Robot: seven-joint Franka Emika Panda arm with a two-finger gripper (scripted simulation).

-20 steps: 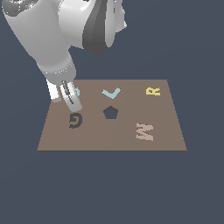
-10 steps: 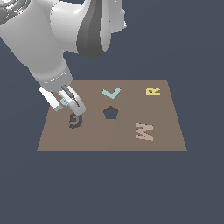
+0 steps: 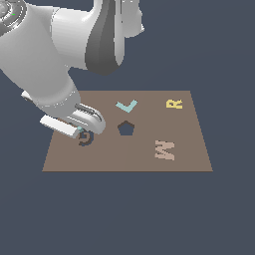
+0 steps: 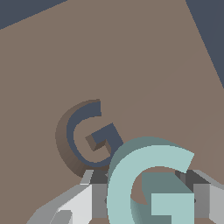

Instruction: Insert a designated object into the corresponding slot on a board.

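Gripper [image 3: 79, 128] has come down over G slot [image 3: 85, 138]; jaws clamp teal G [image 4: 148, 183], offset from recess, not seated.

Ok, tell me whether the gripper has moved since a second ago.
Yes. The gripper came down toward the board, now just above the G-shaped slot.

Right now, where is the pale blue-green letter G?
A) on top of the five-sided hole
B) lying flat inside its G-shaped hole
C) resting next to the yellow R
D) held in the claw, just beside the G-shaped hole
D: the wrist view shows the letter G between the claw's fingers, off to one side of the empty G-shaped hole.
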